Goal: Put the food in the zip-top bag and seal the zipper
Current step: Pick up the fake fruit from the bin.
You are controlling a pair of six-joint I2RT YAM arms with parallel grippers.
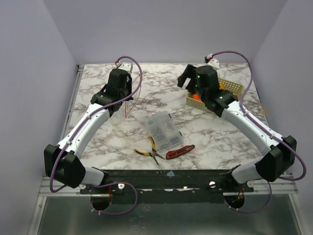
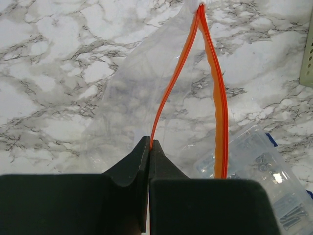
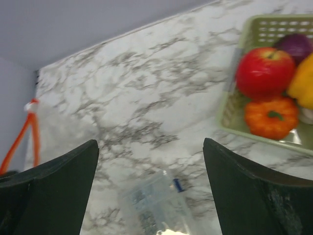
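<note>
My left gripper (image 2: 149,143) is shut on one side of the orange-red zipper (image 2: 168,93) of the clear zip-top bag (image 2: 122,98). The other side of the strip (image 2: 218,107) stands apart, so the mouth gapes. From above, the left gripper (image 1: 125,98) is at the table's back left, with the red strip (image 1: 129,108) hanging below it. The food lies in a pale green basket (image 3: 229,105): a red apple (image 3: 264,71), an orange pumpkin (image 3: 271,116), a purple piece (image 3: 296,45) and a yellow piece (image 3: 304,81). My right gripper (image 3: 151,147) is open and empty, left of the basket (image 1: 231,87).
A rigid clear compartment box (image 1: 164,132) of small parts lies mid-table, also in the left wrist view (image 2: 266,169) and the right wrist view (image 3: 154,205). Yellow-handled pliers (image 1: 149,149) and a red-handled tool (image 1: 180,152) lie near the front edge.
</note>
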